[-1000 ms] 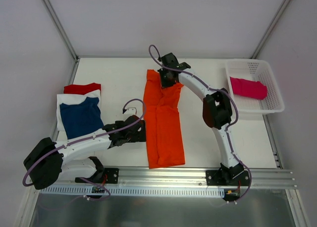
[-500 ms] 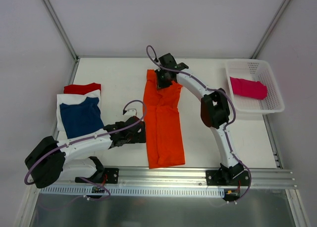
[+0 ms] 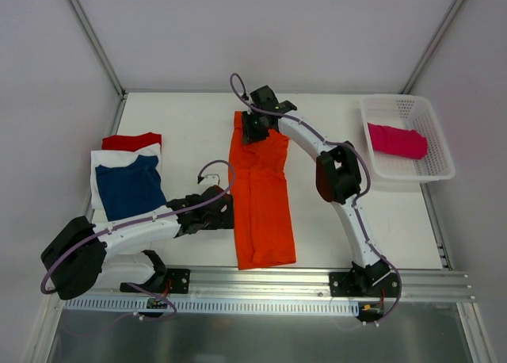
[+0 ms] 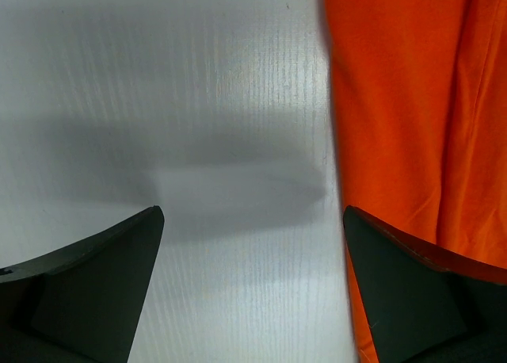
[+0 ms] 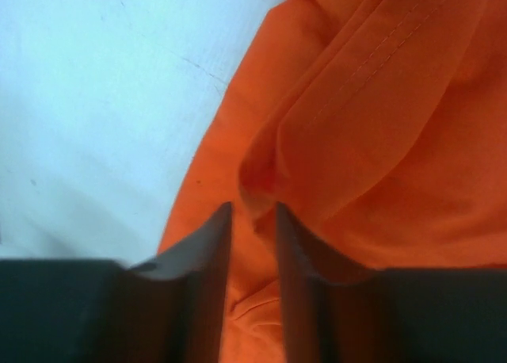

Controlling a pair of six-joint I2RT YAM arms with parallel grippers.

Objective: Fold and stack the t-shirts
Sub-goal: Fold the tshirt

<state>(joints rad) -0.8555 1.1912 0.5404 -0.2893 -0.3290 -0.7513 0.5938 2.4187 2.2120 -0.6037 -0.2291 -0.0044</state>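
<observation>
A bright orange t-shirt (image 3: 261,196) lies lengthwise in the middle of the table, folded into a long strip. My right gripper (image 3: 252,129) is low over its far end. In the right wrist view the jaws (image 5: 253,206) stand a little apart over a raised fold of the orange cloth (image 5: 380,101), without pinching it. My left gripper (image 3: 226,212) rests at the shirt's left edge, wide open over bare table (image 4: 252,212), with the orange cloth (image 4: 412,101) by its right finger. A navy t-shirt (image 3: 129,187) lies on a white one (image 3: 99,165) and a red one (image 3: 131,141) at the left.
A white mesh basket (image 3: 432,113) at the far right holds a magenta pink t-shirt (image 3: 396,141). Metal frame rails run along the table's sides and near edge.
My right gripper has shifted slightly left at the shirt's far end, carrying the cloth's upper right part over with it, and its jaws have parted a little. The left arm has stayed still.
</observation>
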